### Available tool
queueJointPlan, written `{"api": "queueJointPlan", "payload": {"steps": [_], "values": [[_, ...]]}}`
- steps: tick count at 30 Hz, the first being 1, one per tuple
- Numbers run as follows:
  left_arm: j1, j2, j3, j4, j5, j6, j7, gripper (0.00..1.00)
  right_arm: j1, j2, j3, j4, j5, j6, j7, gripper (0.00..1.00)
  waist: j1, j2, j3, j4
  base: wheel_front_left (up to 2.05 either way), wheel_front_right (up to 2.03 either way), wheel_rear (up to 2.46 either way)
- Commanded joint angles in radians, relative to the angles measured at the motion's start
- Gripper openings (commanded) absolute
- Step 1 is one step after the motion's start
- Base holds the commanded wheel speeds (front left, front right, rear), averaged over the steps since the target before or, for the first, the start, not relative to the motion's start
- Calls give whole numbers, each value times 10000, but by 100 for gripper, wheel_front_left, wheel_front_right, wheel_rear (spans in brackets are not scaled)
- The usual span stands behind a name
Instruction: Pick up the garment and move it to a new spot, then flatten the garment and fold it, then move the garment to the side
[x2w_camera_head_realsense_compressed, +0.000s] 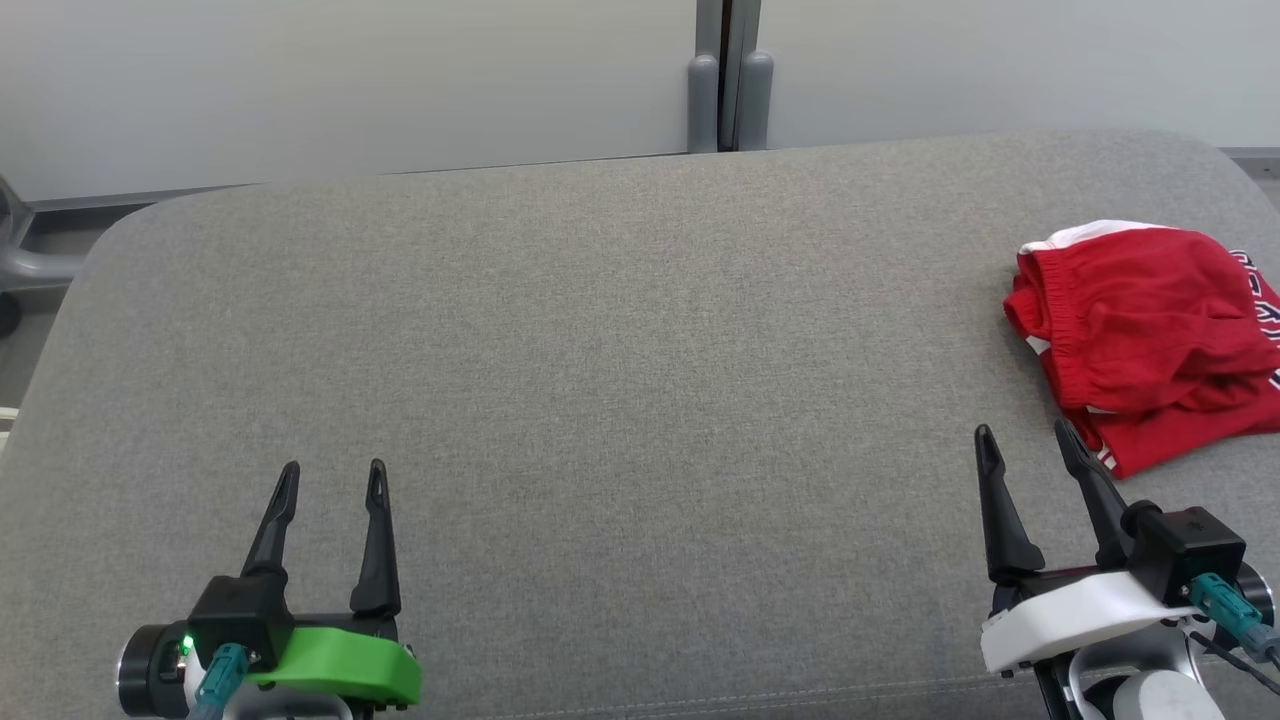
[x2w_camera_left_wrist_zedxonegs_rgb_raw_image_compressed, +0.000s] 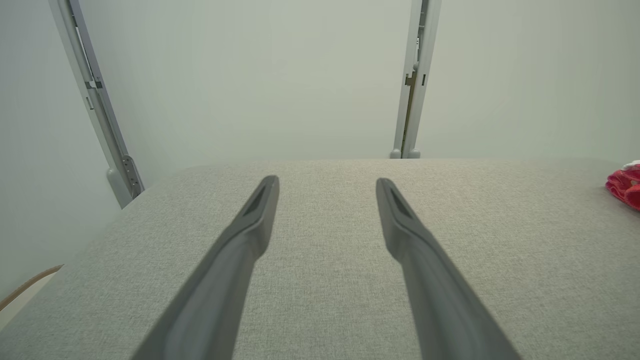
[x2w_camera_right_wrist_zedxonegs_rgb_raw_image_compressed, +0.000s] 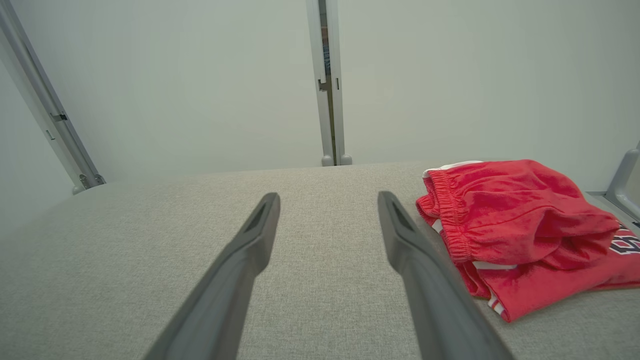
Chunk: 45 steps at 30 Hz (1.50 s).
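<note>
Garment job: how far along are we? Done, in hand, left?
Done: unclear. The red garment lies doubled over but rumpled at the right edge of the grey pad, either not yet handled or loosely folded and set aside. In hand: nothing; left gripper and right gripper are open and empty, the right one nearest the garment. Left: if unhandled, every step.

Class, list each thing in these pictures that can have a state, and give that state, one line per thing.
left gripper: open, holding nothing, over bare cushion.
right gripper: open, holding nothing, close beside the garment.
red garment: loosely folded over in a rumpled stack, not flat, lying ungripped at the cushion's right side.
grey cushion: smooth, bearing the garment.
</note>
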<state>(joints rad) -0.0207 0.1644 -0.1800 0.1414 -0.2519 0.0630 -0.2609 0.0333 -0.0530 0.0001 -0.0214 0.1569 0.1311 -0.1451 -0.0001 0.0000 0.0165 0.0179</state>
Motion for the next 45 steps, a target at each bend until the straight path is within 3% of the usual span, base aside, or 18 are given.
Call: {"api": "queueJointPlan", "payload": {"steps": [1, 11, 12, 15, 45], "values": [[-130, 57, 11, 58, -39, 94, -24, 100, 71, -14, -23, -43, -68, -9, 27, 100, 1, 0, 4, 3, 0, 0, 0], [-77, 80, -21, 38, -109, 129, -30, 100, 101, 5, -27, -87, -56, -9, 44, 100, 1, 0, -11, 14, 0, 0, 0], [-9, 30, -42, 42, -85, 72, 0, 0, 22, 17, -17, -28, -9, 0, 34, 0, 1, 0, -11, 14, 0, 0, 0], [78, -17, -78, 269, -152, 59, 62, 0, 32, 53, -17, 213, 66, 2, 60, 0, 1, 0, -10, 13, 0, 0, 0], [-1330, -410, 158, 1492, -5150, -656, 591, 0, -1567, -145, -1206, 2128, 4999, 0, 1594, 0, 1, 0, 9, -32, 0, 0, 0]]}}
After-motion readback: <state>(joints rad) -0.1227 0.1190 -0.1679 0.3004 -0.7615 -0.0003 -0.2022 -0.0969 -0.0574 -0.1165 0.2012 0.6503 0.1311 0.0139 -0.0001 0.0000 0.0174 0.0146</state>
